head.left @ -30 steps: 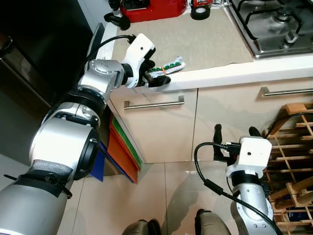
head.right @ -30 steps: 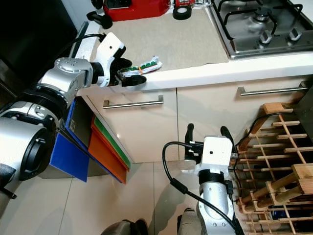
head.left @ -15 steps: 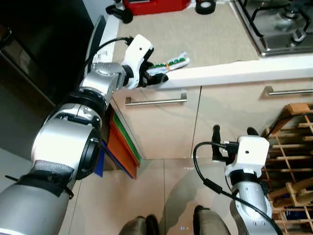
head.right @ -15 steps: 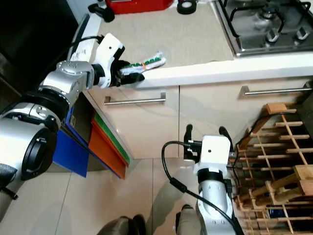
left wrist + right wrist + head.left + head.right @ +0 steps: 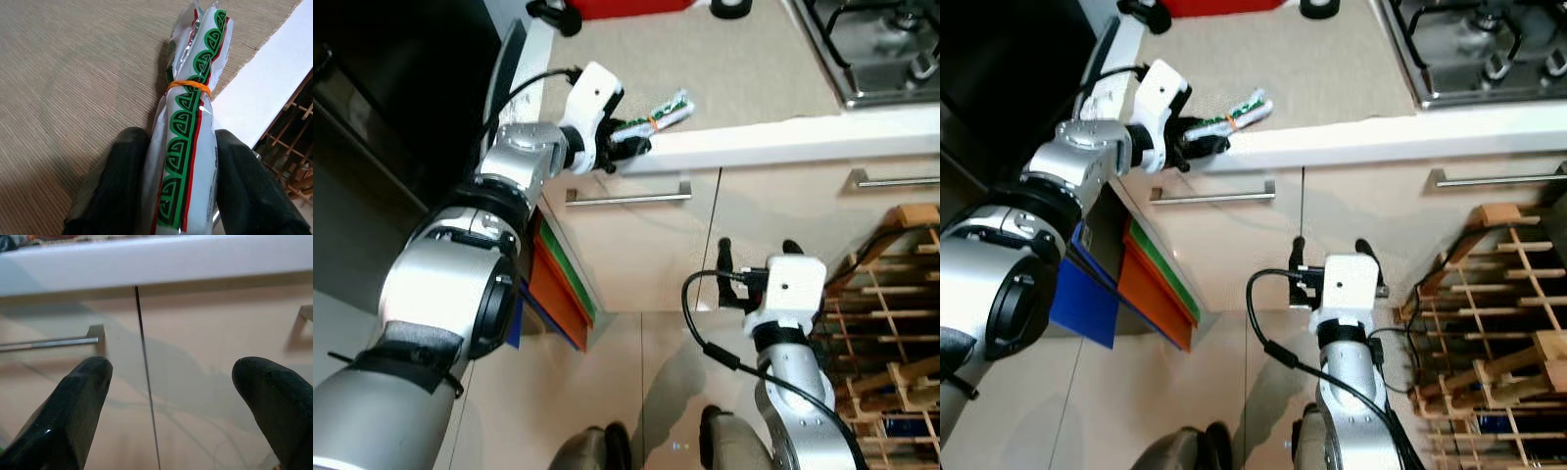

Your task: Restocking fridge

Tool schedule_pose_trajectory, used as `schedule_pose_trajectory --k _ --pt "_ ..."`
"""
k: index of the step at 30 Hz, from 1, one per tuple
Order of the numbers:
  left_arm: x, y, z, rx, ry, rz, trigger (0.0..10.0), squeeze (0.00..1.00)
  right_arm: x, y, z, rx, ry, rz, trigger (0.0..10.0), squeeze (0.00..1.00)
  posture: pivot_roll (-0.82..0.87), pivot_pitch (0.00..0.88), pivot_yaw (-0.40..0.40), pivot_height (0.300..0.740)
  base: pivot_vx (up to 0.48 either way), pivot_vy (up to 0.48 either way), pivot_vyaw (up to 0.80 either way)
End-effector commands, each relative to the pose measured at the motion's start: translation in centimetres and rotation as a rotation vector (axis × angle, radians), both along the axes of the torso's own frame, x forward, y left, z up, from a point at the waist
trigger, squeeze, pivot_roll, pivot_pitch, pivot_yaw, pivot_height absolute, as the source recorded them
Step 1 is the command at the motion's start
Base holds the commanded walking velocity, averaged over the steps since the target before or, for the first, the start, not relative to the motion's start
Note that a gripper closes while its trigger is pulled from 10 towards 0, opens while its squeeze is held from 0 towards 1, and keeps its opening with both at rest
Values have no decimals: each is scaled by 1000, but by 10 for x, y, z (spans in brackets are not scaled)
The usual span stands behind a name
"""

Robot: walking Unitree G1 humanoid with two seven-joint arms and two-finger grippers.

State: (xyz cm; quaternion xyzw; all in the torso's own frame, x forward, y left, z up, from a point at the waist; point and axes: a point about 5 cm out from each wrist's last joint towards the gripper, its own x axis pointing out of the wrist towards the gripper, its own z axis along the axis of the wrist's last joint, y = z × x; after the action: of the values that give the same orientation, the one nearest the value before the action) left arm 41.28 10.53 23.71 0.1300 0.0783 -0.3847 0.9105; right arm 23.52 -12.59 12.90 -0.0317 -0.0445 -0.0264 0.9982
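Two black fingers of the left gripper (image 5: 178, 196) are pinching a rubber-banded green-patterned packet (image 5: 188, 142) off the counter edge (image 5: 783, 137), probably fridge-bound, while the right gripper (image 5: 186, 401) is hanging wide open by the cabinets.

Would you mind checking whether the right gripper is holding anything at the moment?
No, the right gripper has its two black fingers spread apart with nothing between them, facing the beige cabinet front.

We see a steel gas hob (image 5: 881, 49) set in the white counter (image 5: 783, 142). A wooden lattice wine rack (image 5: 891, 323) stands beside cream cabinet drawers (image 5: 636, 245).
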Motion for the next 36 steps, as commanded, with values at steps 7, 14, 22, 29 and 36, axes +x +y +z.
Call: schedule_pose_trajectory --k 7,14,22,29,36 --pt "4 12 19 -96 -96 56 0 0 11 -13 -4 -20 3 -5 10000 0 -156 102 121 740 0 0 0" --pt "1 23 36 -242 -255 78 0 0 29 -26 -6 -41 6 0 10000 0 -115 51 53 740 0 0 0" --pt "-23 39 23 -431 -372 185 0 0 47 -32 -9 -76 -1 11 10000 0 -60 0 0 740 0 0 0" --pt "-50 53 -39 -403 -332 419 0 0 57 -37 -6 -107 -34 0 10000 0 -37 0 -30 740 0 0 0" --pt "-95 52 -95 -266 -233 439 4902 0 50 -44 -7 -44 -78 -123 10000 0 -31 0 -20 740 0 0 0"
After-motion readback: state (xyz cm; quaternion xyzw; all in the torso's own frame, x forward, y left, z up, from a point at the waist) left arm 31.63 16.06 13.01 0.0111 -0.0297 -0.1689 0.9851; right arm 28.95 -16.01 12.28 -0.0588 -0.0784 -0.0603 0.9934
